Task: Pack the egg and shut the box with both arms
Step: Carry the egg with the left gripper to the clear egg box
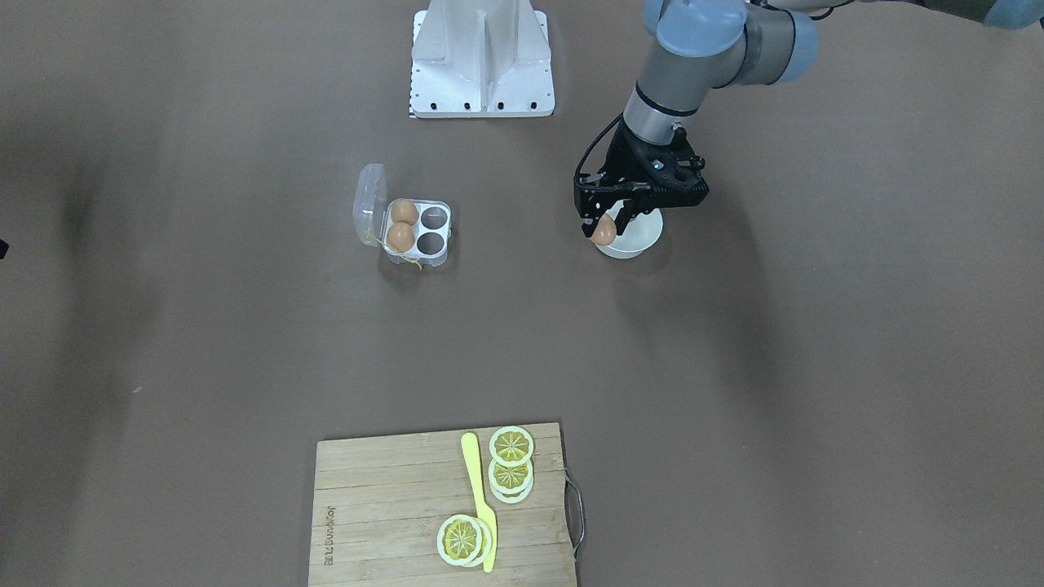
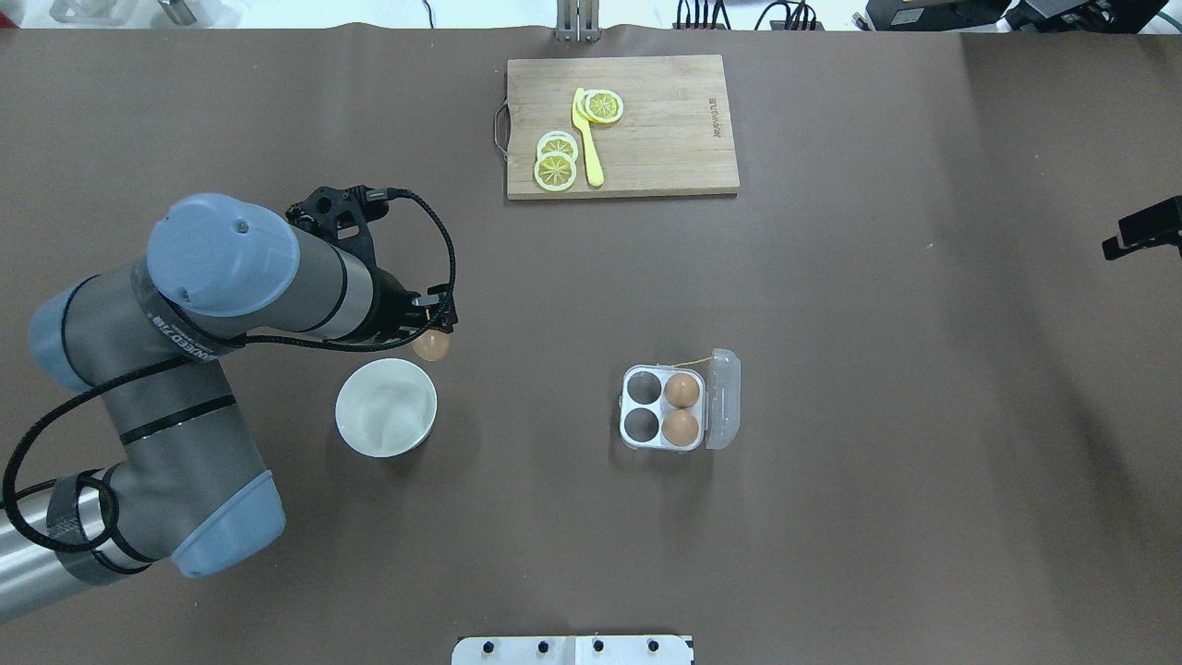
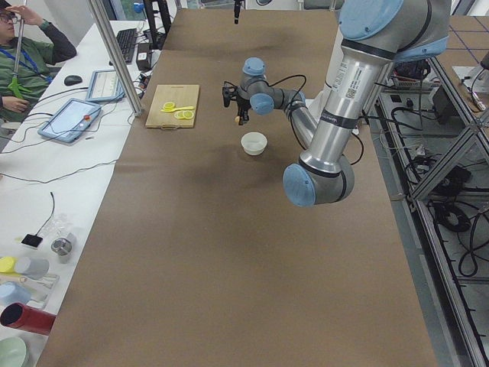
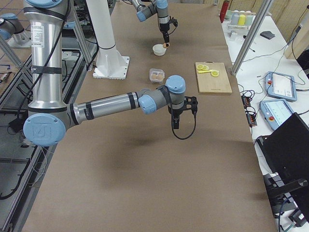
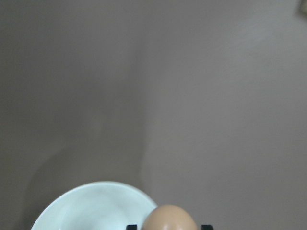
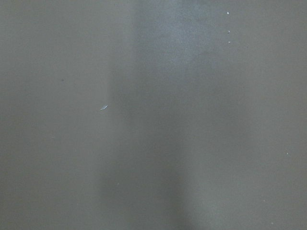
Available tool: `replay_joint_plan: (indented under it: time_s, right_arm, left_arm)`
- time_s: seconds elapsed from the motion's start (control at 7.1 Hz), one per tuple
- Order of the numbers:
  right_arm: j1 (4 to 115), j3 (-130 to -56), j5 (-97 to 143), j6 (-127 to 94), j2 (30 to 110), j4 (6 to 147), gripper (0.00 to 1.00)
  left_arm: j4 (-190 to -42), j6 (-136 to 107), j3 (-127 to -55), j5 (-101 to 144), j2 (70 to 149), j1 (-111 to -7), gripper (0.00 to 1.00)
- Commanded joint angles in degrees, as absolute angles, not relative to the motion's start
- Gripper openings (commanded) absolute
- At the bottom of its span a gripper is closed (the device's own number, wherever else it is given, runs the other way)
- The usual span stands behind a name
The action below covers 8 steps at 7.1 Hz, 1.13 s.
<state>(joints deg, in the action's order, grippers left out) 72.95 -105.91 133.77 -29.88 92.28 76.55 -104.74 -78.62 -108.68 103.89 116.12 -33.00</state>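
Note:
My left gripper [image 2: 432, 340] is shut on a brown-orange egg [image 2: 431, 346] and holds it just beyond the rim of the white bowl [image 2: 385, 407]. The left wrist view shows the egg [image 5: 169, 218] at the bottom edge beside the bowl [image 5: 91, 206]. The clear box [image 2: 644, 408] sits mid-table with its lid [image 2: 723, 399] open and a yellow string [image 2: 691, 359]. Two eggs [image 2: 681, 391] fill the cups on the lid side; the other two cups are empty. My right gripper [image 4: 175, 123] hangs over bare table far from the box; I cannot tell whether it is open or shut.
A wooden cutting board [image 2: 665, 139] with lemon slices [image 2: 556, 169] and a yellow knife [image 2: 585, 139] lies at the far edge. The white metal stand [image 1: 483, 61] is at the robot's side. Brown table surface lies between bowl and box.

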Motion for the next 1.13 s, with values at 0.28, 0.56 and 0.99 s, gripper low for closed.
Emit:
replay_joint_plan:
  time_s: [0.28, 0.56, 0.99]
  right_arm:
    - [72.9, -106.3, 133.9, -29.9, 92.3, 76.6, 1.0]
    - [72.9, -106.3, 133.9, -29.9, 92.3, 76.6, 1.0]
    - [72.9, -106.3, 134.0, -29.9, 92.2, 76.6, 1.0]
  left_arm:
    - [-132.6, -60.8, -99.4, 90.8, 119.6, -23.9, 0.0]
    - [-145.7, -59.7, -92.4, 90.1, 120.2, -22.2, 0.0]
    - [-155.0, -46.8, -84.7, 89.5, 124.7, -20.8, 0.0]
